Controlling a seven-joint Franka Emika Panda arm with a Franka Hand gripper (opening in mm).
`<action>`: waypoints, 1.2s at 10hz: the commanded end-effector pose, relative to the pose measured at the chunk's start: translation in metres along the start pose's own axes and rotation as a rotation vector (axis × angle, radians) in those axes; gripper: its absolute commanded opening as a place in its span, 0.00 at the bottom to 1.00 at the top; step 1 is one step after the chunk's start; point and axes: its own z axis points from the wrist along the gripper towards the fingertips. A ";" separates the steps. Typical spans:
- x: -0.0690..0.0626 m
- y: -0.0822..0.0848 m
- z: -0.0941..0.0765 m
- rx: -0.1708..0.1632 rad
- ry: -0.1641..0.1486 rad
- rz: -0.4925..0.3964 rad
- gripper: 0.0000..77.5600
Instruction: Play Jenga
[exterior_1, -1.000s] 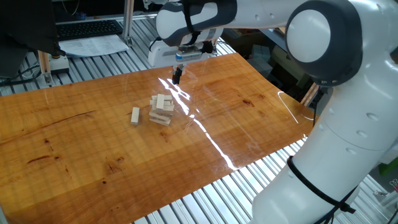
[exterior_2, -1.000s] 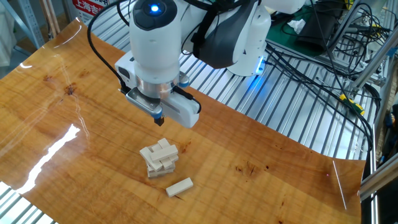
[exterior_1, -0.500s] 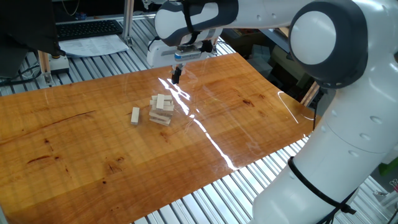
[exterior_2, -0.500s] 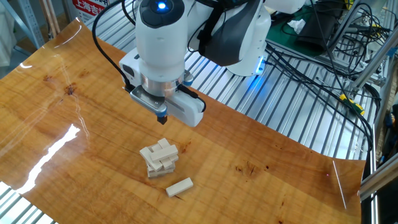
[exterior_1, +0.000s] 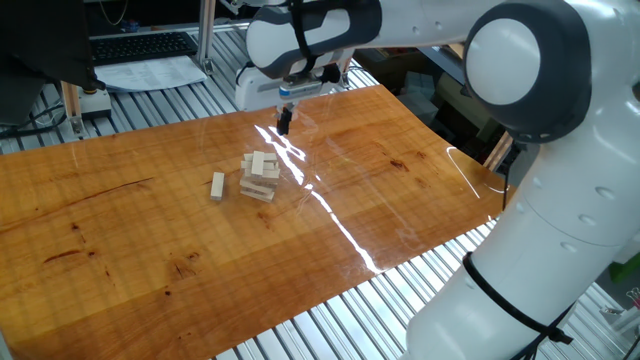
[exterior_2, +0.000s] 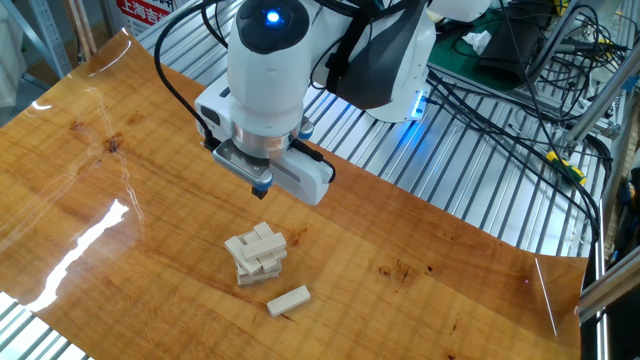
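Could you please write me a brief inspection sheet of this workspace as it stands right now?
Surface: wooden tabletop, glossy, with a bright glare streak.
Job's things: short tower of pale wooden blocks, top blocks skewed; one loose block lying flat beside it, apart.
Clutter: nothing seen on the tabletop.
Gripper: gripper hangs above the tower, holding nothing; fingers look shut.
Cables: black cable bundle on the slatted metal frame behind the arm.
Surroundings: keyboard and papers beyond the table's far edge.
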 end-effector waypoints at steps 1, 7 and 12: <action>0.005 -0.001 -0.021 -0.036 0.001 -0.012 0.02; 0.044 -0.005 -0.072 -0.093 0.019 0.038 0.02; 0.048 0.006 -0.055 -0.080 0.024 0.053 0.02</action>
